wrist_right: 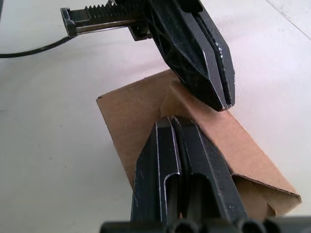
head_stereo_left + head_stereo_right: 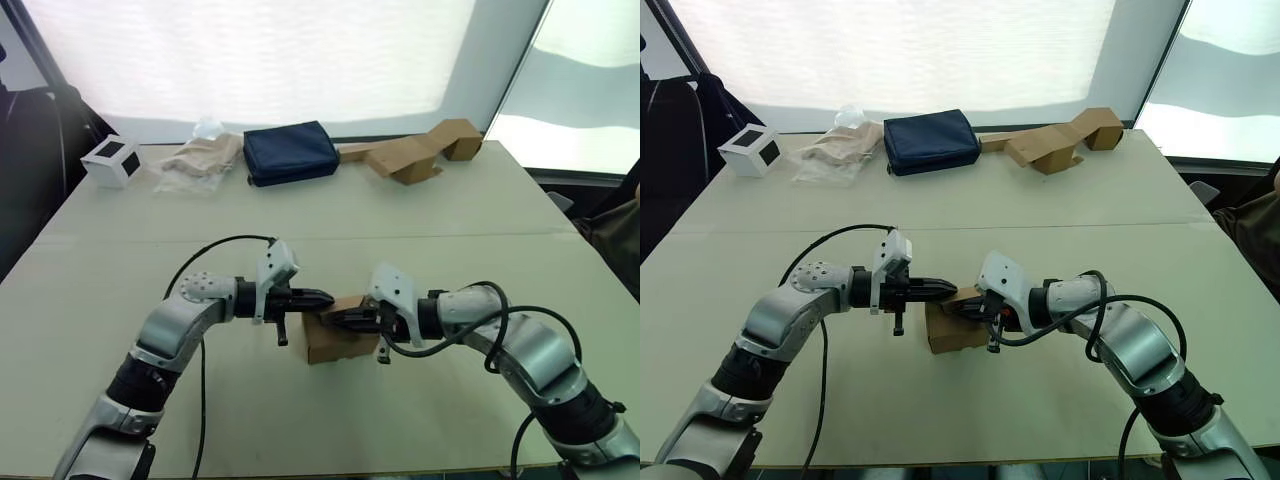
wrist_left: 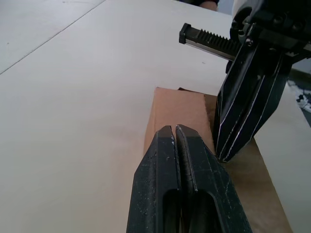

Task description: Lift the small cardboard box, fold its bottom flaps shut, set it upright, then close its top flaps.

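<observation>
Now the left claw [image 2: 318, 297] and the right claw [image 2: 338, 317] both have their fingers pressed together and pinch nothing; their tips meet over the top of the small cardboard box [image 2: 335, 340], which stands on the counter [image 2: 420, 220] between the two arms, near its front edge. I judge the box light and thin-walled, stiff at the folds but easy to dent, so it is better held on two opposite walls. Its matte brown flaps are flat with slanted edges.

No readable text, label, brand or number anywhere.
</observation>
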You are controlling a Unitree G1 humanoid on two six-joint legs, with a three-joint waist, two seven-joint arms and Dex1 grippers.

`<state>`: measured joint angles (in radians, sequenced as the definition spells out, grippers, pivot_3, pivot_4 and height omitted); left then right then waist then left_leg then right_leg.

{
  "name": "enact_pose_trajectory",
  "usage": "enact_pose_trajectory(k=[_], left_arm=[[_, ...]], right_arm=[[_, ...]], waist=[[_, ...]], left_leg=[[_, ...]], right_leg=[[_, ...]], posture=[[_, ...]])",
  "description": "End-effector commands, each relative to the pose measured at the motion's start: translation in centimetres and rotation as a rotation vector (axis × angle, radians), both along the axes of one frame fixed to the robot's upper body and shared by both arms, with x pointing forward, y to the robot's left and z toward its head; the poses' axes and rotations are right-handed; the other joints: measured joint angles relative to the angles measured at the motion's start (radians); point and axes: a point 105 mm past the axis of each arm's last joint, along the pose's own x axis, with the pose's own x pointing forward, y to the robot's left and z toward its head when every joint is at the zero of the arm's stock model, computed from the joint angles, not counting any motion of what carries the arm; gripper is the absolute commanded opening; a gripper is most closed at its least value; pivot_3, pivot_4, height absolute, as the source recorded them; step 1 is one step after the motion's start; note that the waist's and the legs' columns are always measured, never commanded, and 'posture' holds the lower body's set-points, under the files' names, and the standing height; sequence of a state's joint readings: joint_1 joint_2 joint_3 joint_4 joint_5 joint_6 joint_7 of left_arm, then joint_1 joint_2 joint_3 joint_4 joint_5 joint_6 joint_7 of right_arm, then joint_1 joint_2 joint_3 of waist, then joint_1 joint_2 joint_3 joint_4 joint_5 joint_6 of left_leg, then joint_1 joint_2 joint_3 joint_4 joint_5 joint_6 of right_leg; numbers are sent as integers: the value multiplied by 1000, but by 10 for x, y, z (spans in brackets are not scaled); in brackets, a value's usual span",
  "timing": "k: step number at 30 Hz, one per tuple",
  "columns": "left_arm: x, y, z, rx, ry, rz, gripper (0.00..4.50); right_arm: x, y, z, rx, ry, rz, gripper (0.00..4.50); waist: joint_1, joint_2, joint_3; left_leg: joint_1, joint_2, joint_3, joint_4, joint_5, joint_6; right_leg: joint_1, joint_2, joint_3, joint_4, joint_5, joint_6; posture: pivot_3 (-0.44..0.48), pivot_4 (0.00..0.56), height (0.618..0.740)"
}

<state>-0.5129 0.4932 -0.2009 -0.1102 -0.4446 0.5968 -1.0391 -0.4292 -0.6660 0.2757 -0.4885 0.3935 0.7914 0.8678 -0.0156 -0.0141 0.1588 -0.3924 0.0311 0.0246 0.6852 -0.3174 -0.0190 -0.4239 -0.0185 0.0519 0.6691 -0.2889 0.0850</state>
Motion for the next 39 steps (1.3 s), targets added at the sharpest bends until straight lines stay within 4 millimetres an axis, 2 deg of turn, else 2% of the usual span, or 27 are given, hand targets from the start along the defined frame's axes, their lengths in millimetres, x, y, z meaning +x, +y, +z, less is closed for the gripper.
enact_pose_trajectory(k=[1, 5, 11, 18, 22, 27, 33, 39], left_arm=[[0, 2, 12, -30, -22, 0, 84], [-1, 3, 13, -35, -17, 1, 84], [-2, 3, 13, -19, -24, -7, 84], [-7, 2, 0, 63, -59, -39, 84], [-7, 2, -1, 75, -69, -47, 84], [-4, 1, 6, 45, -70, -34, 84], [-2, 7, 39, -51, -71, -12, 84], [-19, 5, 33, 3, -75, -50, 84]], right_arm=[[2, 7, 5, 10, -52, 12, 0], [8, 9, 8, 14, -85, -7, 0], [7, 10, 8, 12, -83, 6, 0], [-11, 6, 11, 40, -2, 52, 0], [-13, 2, 16, 64, 19, 47, 0], [-9, -7, 24, 103, 22, 1, 0], [7, -19, 37, 142, -40, -86, 0], [16, -21, 32, 111, -73, -108, 0]], waist=[[-1, 0, 0], [1, 0, 0], [1, 0, 0], [2, 0, 0], [2, 0, 0], [2, 0, 0], [1, 0, 0], [0, 0, 0]], left_leg=[[0, 0, 0, 0, 0, 0], [0, 0, 0, 0, 0, 0], [0, 0, 0, 0, 0, 0], [0, 0, 0, 0, 0, 0], [0, 0, 0, 0, 0, 0], [0, 0, 0, 0, 0, 0], [0, 0, 0, 0, 0, 0], [0, 0, 0, 0, 0, 0]], right_leg=[[0, 0, 0, 0, 0, 0], [0, 0, 0, 0, 0, 0], [0, 0, 0, 0, 0, 0], [0, 0, 0, 0, 0, 0], [0, 0, 0, 0, 0, 0], [0, 0, 0, 0, 0, 0], [0, 0, 0, 0, 0, 0], [0, 0, 0, 0, 0, 0]], posture=[[0, 150, 740], [0, 150, 740], [0, 150, 740], [0, 150, 740], [0, 150, 740], [0, 150, 740], [0, 150, 740], [0, 150, 740]])
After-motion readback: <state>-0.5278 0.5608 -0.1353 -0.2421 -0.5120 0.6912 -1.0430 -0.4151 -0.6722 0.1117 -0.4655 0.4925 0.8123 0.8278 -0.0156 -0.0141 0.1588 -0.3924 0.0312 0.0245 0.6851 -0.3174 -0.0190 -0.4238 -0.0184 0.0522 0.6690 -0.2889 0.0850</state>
